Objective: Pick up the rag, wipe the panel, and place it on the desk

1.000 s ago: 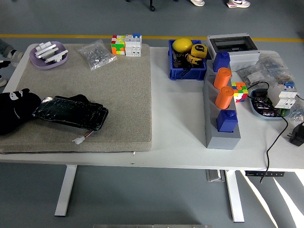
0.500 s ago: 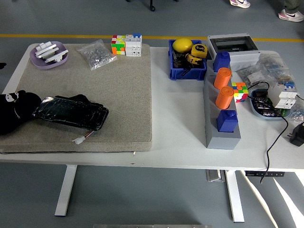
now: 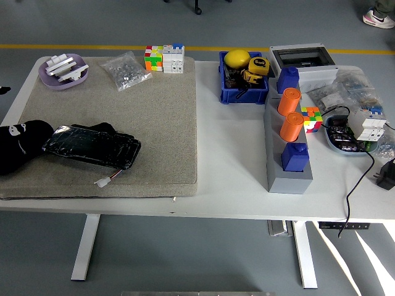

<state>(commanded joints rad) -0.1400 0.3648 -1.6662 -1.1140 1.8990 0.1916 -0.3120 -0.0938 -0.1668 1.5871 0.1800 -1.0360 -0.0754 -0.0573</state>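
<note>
My left hand (image 3: 18,145) hovers by the grey mat's (image 3: 123,123) left edge, near the black panel (image 3: 92,147); can't tell its grip. White table (image 3: 234,166), grey floor (image 3: 203,246). Can't spot the rag.

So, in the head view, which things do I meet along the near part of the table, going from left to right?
Left hand → black panel → grey block with orange and blue pieces → black cable.
</note>
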